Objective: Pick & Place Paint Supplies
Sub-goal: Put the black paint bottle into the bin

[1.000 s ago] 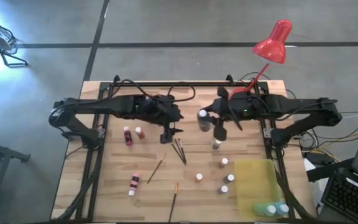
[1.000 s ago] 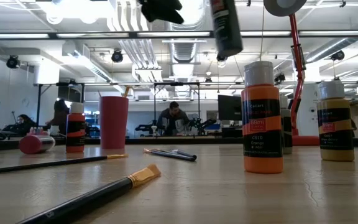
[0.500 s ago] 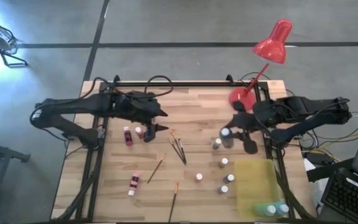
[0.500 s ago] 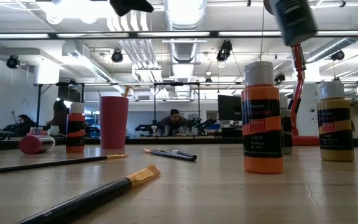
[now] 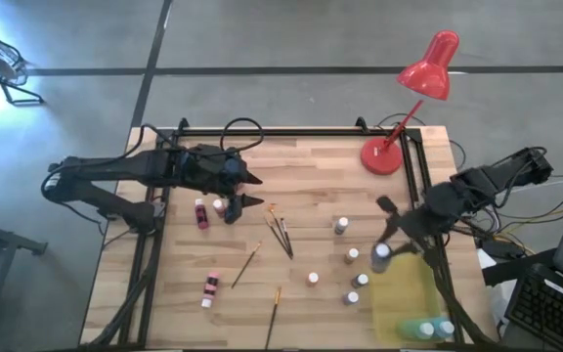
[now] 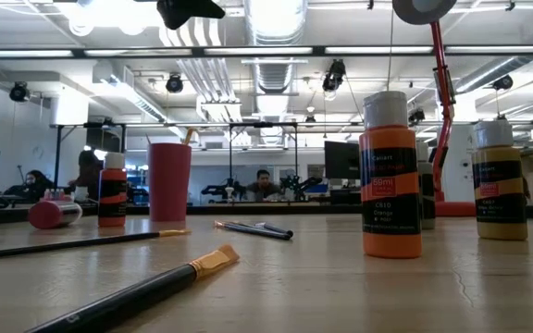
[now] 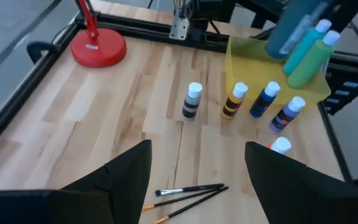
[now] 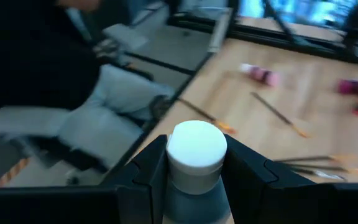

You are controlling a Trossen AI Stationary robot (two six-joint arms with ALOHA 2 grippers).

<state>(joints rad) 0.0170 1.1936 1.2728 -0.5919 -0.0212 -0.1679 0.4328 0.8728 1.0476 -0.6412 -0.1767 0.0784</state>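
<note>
The right tool [image 5: 383, 256] is gripping a white-capped paint bottle [image 5: 380, 256] and carrying it above the near edge of the yellow tray [image 5: 406, 291] at the right side of the desk [image 5: 311, 176]; the green and blue bottles [image 5: 428, 330] are already standing at the tray's front end. To do this step well, the arm should be bringing the bottle fully over a bare part of the tray, lowering it upright until its base is resting, and only then letting go, so it is not tipping onto the small bottles [image 5: 354, 281] standing just beside the tray. The left tool [image 5: 245, 191] is hovering with its fingers spread wide and holding nothing, near a small bottle [image 5: 219, 207] and a pink bottle [image 5: 200, 213] on the left. The right wrist view is showing the cap seated snugly between the fingers [image 8: 253, 174], which the high view is not resolving. The left wrist view is showing the row of bottles [image 7: 269, 99] before the tray and three brushes [image 7: 188, 194] close by, while the low view is showing an orange bottle [image 6: 390, 176] and brushes [image 6: 137, 289] up close, with neither tool in reach of them.
</note>
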